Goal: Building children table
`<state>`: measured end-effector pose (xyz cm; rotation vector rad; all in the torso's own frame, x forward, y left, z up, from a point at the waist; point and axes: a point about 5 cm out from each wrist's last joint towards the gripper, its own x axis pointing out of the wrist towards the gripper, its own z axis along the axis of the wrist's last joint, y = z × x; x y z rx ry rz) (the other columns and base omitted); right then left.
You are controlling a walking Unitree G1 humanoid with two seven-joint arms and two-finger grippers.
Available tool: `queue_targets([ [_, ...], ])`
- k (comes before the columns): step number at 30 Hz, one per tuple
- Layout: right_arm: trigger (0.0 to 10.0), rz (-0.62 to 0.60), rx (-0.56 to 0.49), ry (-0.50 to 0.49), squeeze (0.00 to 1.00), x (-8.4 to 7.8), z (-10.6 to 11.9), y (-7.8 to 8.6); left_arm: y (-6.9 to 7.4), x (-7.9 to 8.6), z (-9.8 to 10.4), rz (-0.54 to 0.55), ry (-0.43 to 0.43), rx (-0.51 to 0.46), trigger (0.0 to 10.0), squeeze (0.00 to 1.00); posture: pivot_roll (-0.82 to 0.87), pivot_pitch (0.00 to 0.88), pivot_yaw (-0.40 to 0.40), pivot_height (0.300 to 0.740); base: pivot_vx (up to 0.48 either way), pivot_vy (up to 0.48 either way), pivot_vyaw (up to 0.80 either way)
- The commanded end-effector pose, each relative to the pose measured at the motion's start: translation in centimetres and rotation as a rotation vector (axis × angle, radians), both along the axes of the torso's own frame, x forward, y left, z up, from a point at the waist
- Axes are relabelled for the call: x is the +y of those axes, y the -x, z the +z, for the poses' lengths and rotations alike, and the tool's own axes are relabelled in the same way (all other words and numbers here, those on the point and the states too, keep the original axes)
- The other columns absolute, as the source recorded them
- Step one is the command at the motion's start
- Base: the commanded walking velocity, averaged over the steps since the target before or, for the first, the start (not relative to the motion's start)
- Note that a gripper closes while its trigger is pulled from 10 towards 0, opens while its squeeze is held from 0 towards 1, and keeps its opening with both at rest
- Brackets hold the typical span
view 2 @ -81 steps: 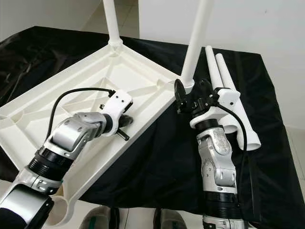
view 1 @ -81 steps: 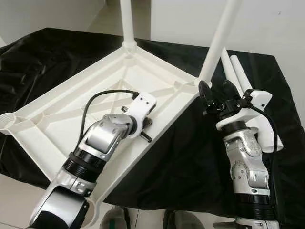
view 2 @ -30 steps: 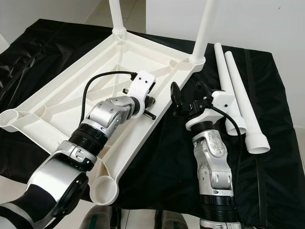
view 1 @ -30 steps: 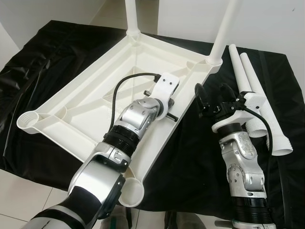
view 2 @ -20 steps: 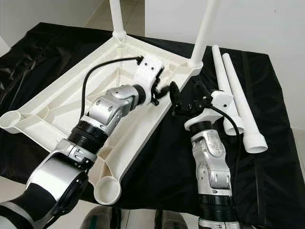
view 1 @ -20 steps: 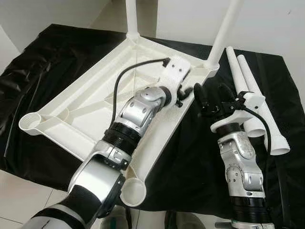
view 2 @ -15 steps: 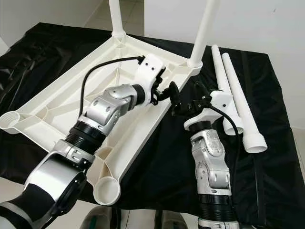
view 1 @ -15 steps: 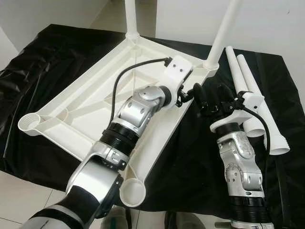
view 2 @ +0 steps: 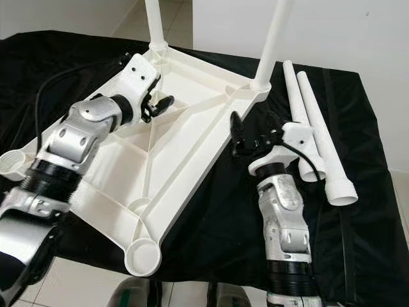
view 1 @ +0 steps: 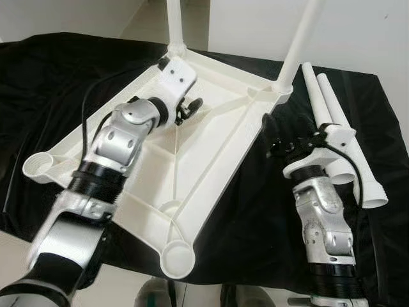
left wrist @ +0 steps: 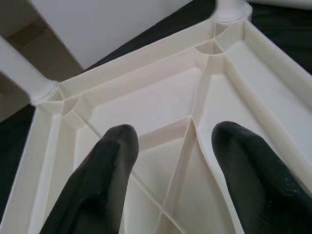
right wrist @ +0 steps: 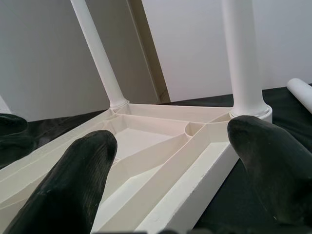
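The left gripper (view 1: 189, 109), fingers spread wide, hovers over the upturned white tabletop (view 1: 211, 137) on the black-draped counter (view 1: 268, 217). The right gripper (view 2: 252, 137), also wide, sits just right of its edge, near two loose legs (view 2: 307, 121).
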<state>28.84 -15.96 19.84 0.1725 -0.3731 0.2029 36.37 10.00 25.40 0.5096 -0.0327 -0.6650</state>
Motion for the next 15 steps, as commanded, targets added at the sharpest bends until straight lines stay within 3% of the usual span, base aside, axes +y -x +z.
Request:
queue_targets([
  [1, 10.0, -0.001, 0.005, 0.006, 0.0, -0.2, -0.2, -0.1, 0.1, 0.4, -0.4, -0.003, -0.031, 0.017, 10.0, 0.0, 0.01, 0.104, 0.02, 0.74, 0.0, 0.0, 0.0],
  [4, 10.0, 0.0, -0.002, 0.019, 0.0, -0.4, 0.0, -0.2, 1.6, 2.4, -1.4, -0.059, -0.139, 0.06, 10.0, 0.0, 0.01, 0.098, 0.022, 0.74, 0.0, 0.0, 0.0],
  [9, 10.0, -0.004, -0.005, 0.025, 0.0, -0.5, 0.0, -0.1, 2.8, 3.5, -2.5, -0.085, -0.199, 0.122, 10.0, 0.0, 0.01, 0.094, 0.027, 0.74, 0.0, 0.0, 0.0],
  [15, 10.0, -0.009, -0.004, 0.03, 0.0, -0.6, -0.1, 0.0, 5.1, 7.0, -3.9, -0.082, -0.32, 0.251, 10.0, 0.0, 0.02, 0.098, 0.03, 0.74, 0.0, 0.0, 0.0],
])
